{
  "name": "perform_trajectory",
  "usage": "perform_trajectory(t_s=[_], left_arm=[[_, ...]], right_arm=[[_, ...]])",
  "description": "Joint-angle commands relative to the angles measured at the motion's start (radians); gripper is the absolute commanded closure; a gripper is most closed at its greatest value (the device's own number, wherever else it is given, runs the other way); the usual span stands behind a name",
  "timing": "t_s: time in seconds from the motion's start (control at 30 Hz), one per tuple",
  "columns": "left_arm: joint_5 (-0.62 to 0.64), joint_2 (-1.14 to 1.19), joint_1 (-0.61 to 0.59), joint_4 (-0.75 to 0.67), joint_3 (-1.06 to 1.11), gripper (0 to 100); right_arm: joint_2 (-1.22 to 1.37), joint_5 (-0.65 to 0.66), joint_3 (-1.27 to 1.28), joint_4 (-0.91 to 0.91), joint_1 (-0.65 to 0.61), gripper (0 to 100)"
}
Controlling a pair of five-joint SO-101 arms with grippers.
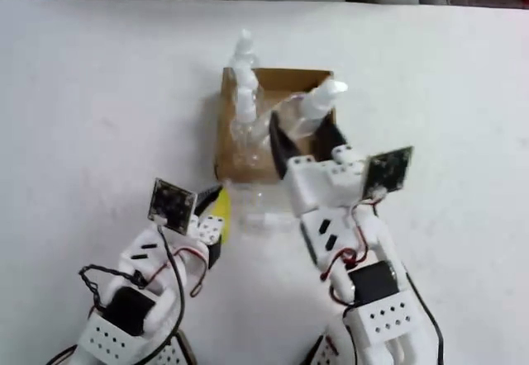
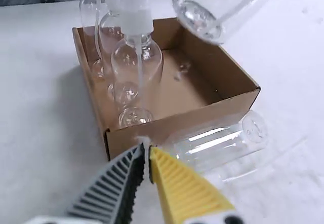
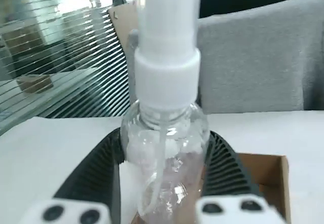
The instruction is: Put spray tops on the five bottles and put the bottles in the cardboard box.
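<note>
- My right gripper has both black fingers clamped around the clear body of the held bottle, one finger on each side.
- A white spray top sits on that bottle's neck, and its thin tube runs down inside.
- From above, the held bottle hangs tilted over the right half of the cardboard box, with its top pointing far and right. My left wrist view shows its base raised above the box's floor.
- The box rests open side up on the white table, just beyond my two grippers.
- The standing bottles are upright inside the box along its left wall, with white tops on them. Their clear bodies overlap, so I cannot count them for certain.
- My left gripper has its grey and yellow fingers pressed together, tip against tip. It sits low over the table by the box's near-left corner, just short of the near wall.
- The lying bottle is on its side on the table, outside the box and just beside the near wall, between my two arms.
- My yellow finger hides its neck end, so I cannot tell whether it carries a top.
</note>
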Motion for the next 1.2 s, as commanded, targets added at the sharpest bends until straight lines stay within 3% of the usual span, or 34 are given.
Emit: perform_trajectory(t_s=[0.0, 0.13, 0.4, 0.7, 0.9, 1.17], left_arm=[[-0.015, -0.016, -0.013, 0.025, -0.003, 98], [-0.015, -0.016, -0.041, 0.057, -0.003, 98], [-0.015, -0.016, -0.308, 0.077, -0.003, 98], [-0.017, -0.015, -0.367, 0.077, -0.003, 98], [-0.095, -0.015, -0.369, 0.078, -0.003, 98], [-0.127, -0.015, -0.369, 0.077, -0.003, 98]], right_arm=[[0.019, 0.015, -0.025, -0.064, 0.044, 98.4], [0.191, 0.015, -0.048, -0.186, 0.082, 98.4], [0.680, 0.015, -0.184, -0.532, 0.124, 98.4], [1.101, 0.017, -0.473, -0.552, 0.174, 98.4], [1.313, 0.242, -0.621, -0.553, 0.165, 98.3], [1.526, 0.255, -0.812, -0.552, 0.174, 98.3]])
